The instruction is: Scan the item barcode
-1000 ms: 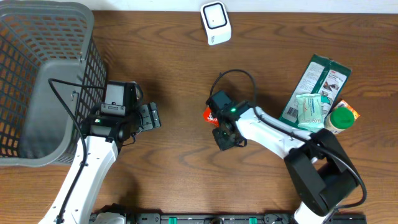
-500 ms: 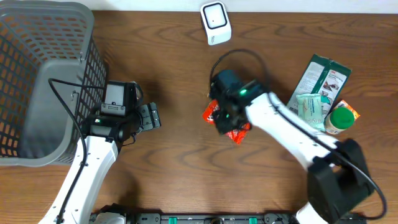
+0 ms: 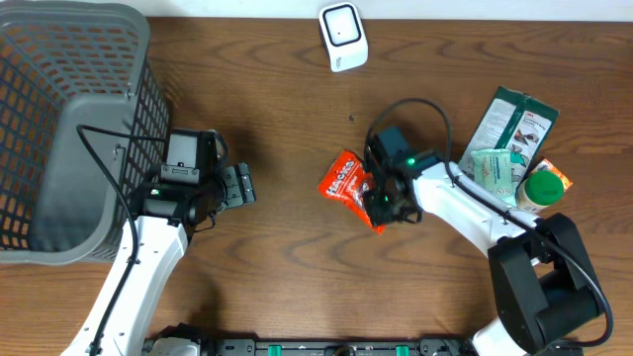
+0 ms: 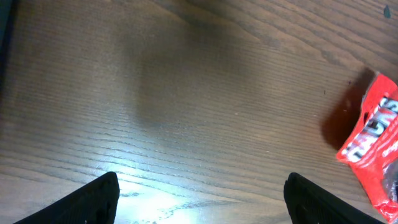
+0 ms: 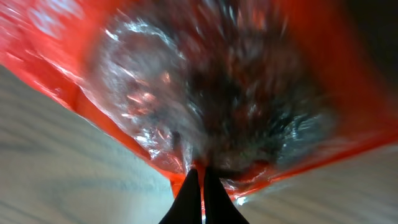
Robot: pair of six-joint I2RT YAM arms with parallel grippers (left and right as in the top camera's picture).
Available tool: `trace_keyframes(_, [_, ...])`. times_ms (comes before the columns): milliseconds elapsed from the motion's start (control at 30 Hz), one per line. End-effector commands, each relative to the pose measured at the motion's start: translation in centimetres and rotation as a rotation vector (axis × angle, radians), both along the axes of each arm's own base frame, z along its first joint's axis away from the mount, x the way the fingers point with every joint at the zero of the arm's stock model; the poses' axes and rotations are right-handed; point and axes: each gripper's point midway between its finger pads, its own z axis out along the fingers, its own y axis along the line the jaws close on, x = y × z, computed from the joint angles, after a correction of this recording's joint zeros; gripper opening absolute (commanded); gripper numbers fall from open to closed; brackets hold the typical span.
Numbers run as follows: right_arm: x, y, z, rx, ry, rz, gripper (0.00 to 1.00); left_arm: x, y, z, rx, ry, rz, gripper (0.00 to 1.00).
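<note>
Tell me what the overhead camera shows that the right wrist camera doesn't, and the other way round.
Only overhead: the grey mesh basket, the white boxy scanner, the green packets and the green-lidded jar. Only right wrist: a close-up of the right gripper, its fingertips shut together on a crinkled plastic edge. Both: the shiny red snack packet and the brown wooden table.

Red packet (image 5: 205, 87) blurred close-up; basket (image 3: 59, 59) cut off left.
</note>
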Motion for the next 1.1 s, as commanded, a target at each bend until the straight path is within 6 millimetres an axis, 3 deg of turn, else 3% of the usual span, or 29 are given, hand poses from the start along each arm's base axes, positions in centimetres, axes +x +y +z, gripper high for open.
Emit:
trace_keyframes(0, [-2.5,-0.6,-1.5,-0.009,0.078,-0.020,0.01,-0.1,0.4,-0.3,0.015,0.010,0.006,0.85])
trace_keyframes(133, [-1.6,0.1,-0.5,0.021,0.063,-0.003,0.01,-0.1,0.4,-0.4,0.016,0.010,0.006,0.85])
trace_keyframes(333, [1.3,2.6,3.8,0.099,-0.003,0.064,0.01,-0.1,0.4,-0.4,0.016,0.010,0.006,0.85])
trace_keyframes(467, [2.8,3.8,4.8,0.128,-0.066,0.083,0.05,-0.1,0.4,-0.4,0.016,0.010,0.006,0.85])
trace_keyframes(667, [2.9,4.7,3.5,0.139,-0.098,0.105,0.05,-0.1,0.4,-0.4,0.016,0.010,0.006,0.85])
trace_keyframes(1067, [0.3,8.0,0.2,0.193,-0.129,0.114,0.06,-0.1,0.4,-0.3,0.015,0.010,0.006,0.85])
